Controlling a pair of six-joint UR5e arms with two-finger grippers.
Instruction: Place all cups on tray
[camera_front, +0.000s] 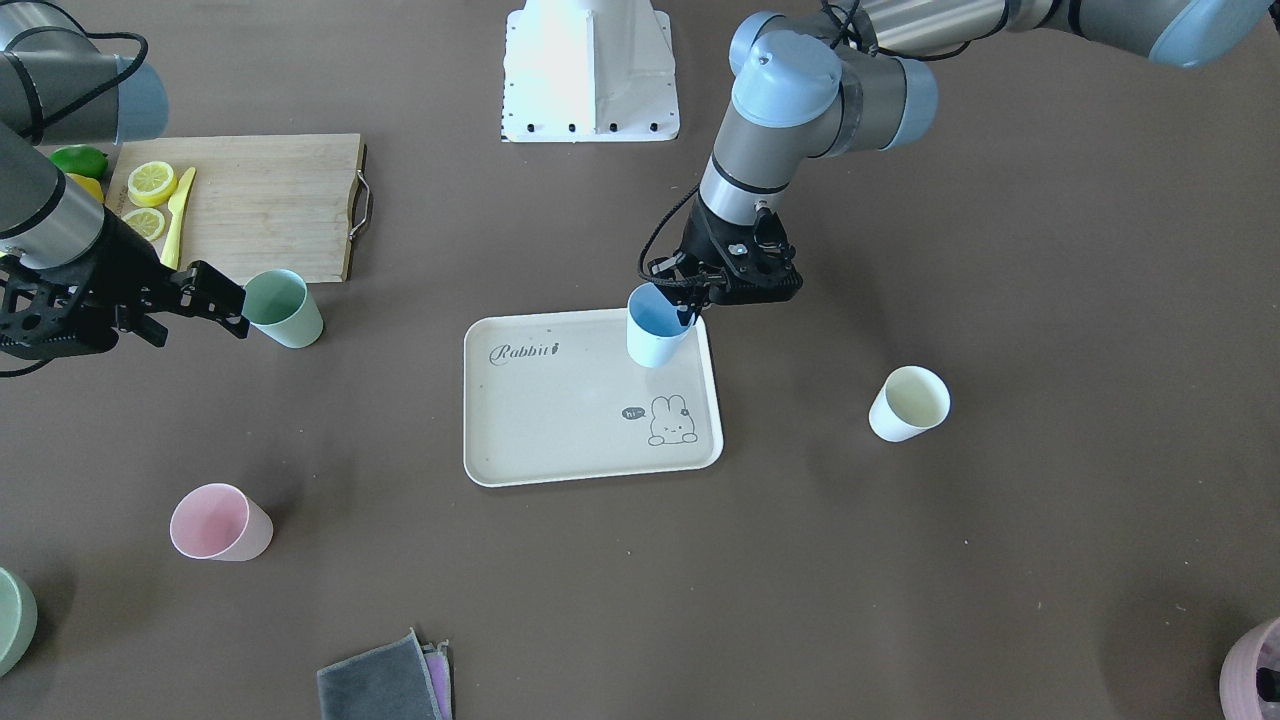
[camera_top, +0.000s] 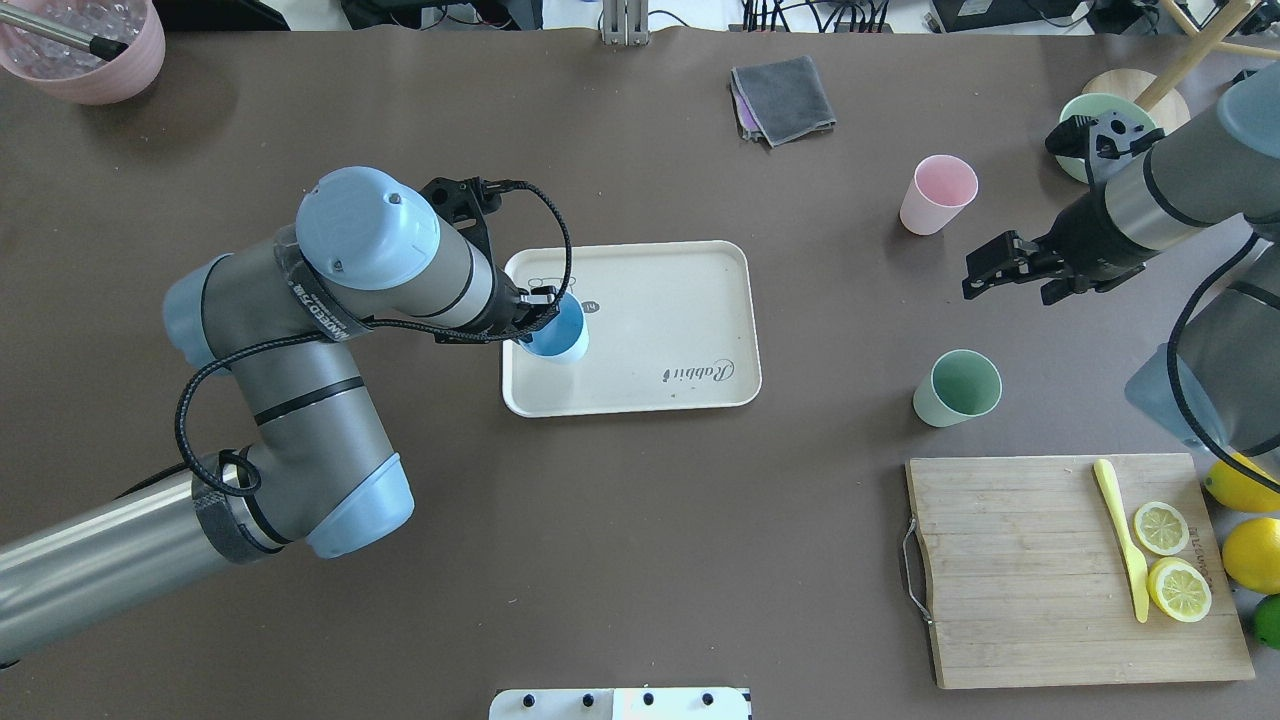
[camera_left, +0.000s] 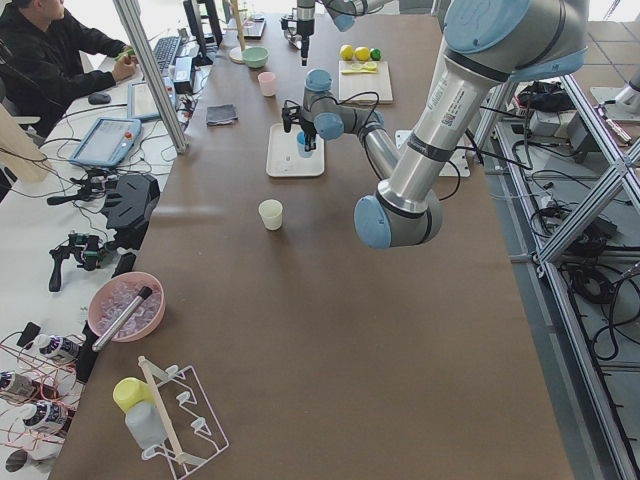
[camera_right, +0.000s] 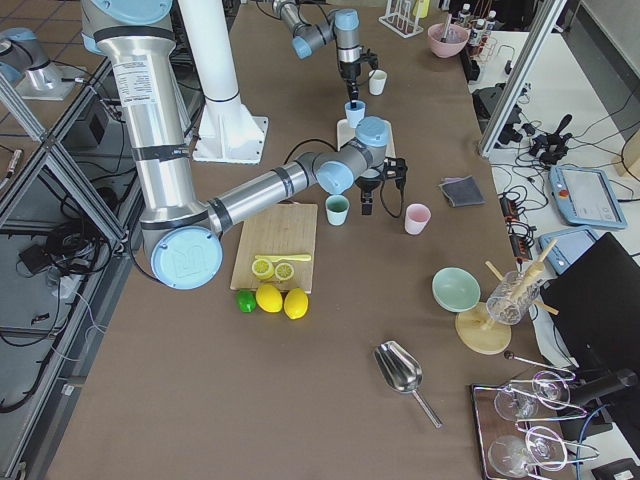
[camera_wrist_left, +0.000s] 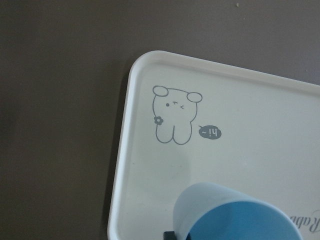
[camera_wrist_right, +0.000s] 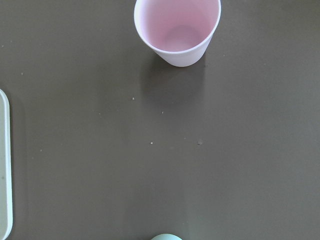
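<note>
1. Left gripper: the fingers were closed on the wall of the light blue matte tapered cup, one finger inside the rim and one outside.
2. Light blue matte tapered cup: it sat slightly tilted over the corner of the flat cream rectangular tray with the rabbit drawing, on the robot's side and toward its left arm. Whether its base already touched the tray floor could not be told; it looked close to contact.
3. Right gripper: the fingers were spread apart and held nothing. It hovered over the brown surface between two of the loose cups.
4. Mint green matte tapered cup: upright on the surface, just beside the wooden cutting board and well apart from the tray.
5. Pink matte tapered cup and cream-white matte tapered cup: both upright on the surface, on opposite sides of the tray.
6. Step in hand, as judged: set-down of the first of four cups.
7. Next move, as judged:
   - Settle the cup flat and part the fingers.
   - Lift straight up so the inner finger clears the rim without tipping the cup.
   - The right gripper was well placed for the mint green or pink cup.
</note>
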